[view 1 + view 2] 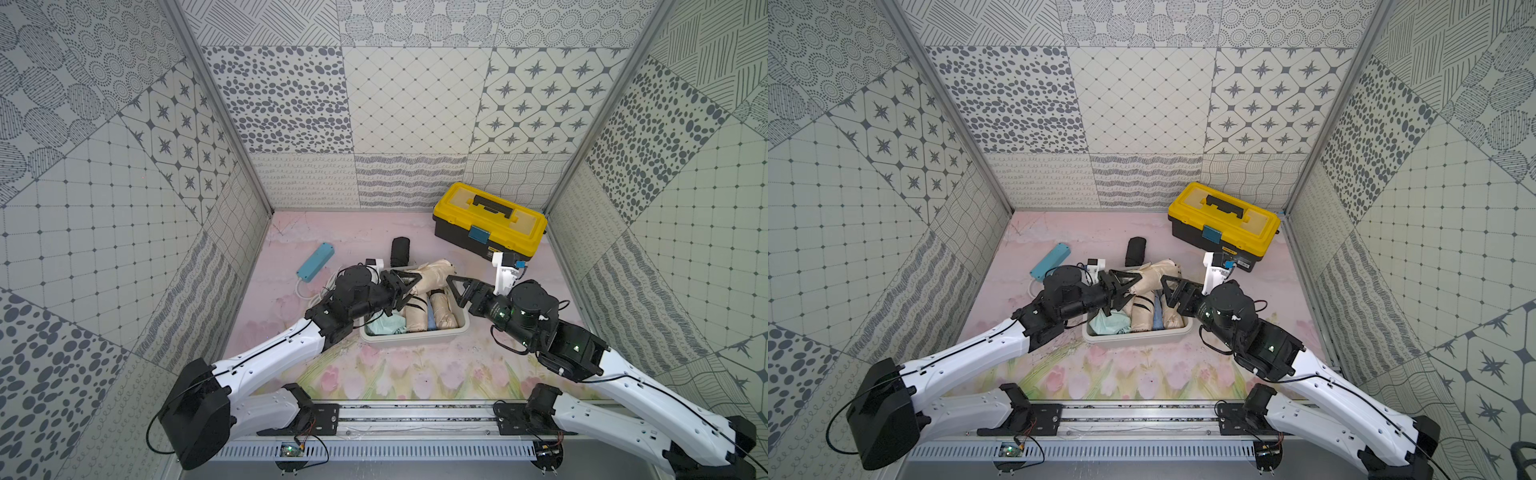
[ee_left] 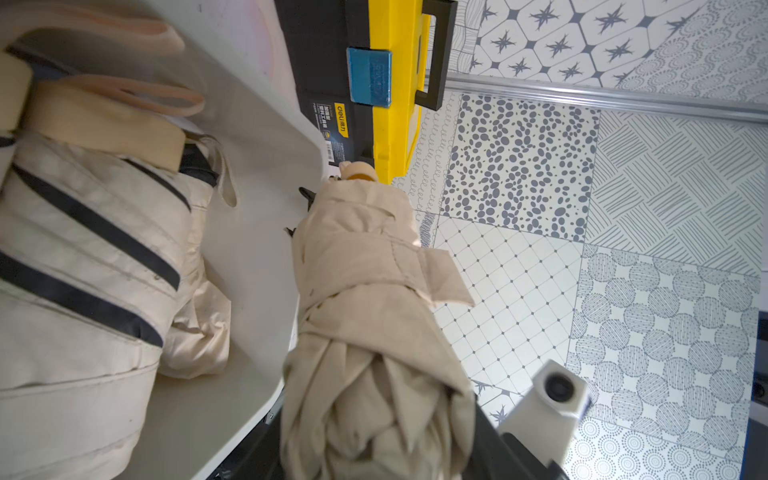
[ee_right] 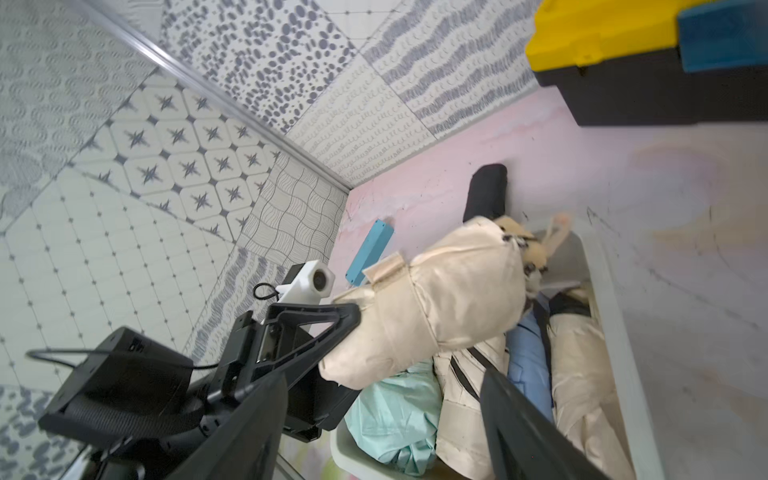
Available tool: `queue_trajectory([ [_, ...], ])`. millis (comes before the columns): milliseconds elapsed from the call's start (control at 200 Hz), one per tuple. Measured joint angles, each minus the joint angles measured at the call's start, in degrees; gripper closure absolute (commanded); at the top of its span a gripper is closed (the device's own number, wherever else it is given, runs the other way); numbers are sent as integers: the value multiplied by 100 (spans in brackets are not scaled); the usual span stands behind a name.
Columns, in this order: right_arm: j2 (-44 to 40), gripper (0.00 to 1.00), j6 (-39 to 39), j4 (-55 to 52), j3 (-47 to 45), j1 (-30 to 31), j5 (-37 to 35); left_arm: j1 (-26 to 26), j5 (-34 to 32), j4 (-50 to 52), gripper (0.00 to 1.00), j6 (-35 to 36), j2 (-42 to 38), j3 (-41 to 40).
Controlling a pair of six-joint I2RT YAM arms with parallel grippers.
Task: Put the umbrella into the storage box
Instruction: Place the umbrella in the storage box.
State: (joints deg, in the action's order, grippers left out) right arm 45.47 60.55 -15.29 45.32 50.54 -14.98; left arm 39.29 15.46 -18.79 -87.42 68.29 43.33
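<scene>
My left gripper (image 1: pixel 405 286) is shut on one end of a folded beige umbrella (image 1: pixel 432 272), which slants over the far part of the white storage box (image 1: pixel 415 334). In the left wrist view the umbrella (image 2: pixel 365 311) runs away from the jaws along the storage box wall (image 2: pixel 249 249). My right gripper (image 1: pixel 457 286) stands open over the box's right side with nothing between its fingers. From the right wrist, the umbrella (image 3: pixel 436 299) hangs above the box's contents, its tip near the far corner. The other top view also shows the umbrella (image 1: pixel 1156 272) above the box (image 1: pixel 1133 336).
The box holds a mint-green bundle (image 1: pixel 386 326), a striped and a plain beige umbrella and a blue item. A yellow-lidded toolbox (image 1: pixel 490 220) stands at the back right. A blue power strip (image 1: pixel 316 262) and a black roll (image 1: pixel 400 251) lie behind the box.
</scene>
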Motion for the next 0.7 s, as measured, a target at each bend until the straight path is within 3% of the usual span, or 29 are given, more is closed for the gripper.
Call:
queue_trajectory([
  [155,404,18,1880,857,-625,-166,79,-2,55,-514,100,372,70,-4],
  [290,660,17,2931,1589,-938,-223,83,-2,92,-758,100,669,66,-13],
  [430,831,16,3464,2214,-1025,-238,66,-4,61,-929,100,872,66,-22],
  [701,1091,15,3637,2900,-1025,-243,-13,-4,-72,-1200,100,1099,59,-52],
])
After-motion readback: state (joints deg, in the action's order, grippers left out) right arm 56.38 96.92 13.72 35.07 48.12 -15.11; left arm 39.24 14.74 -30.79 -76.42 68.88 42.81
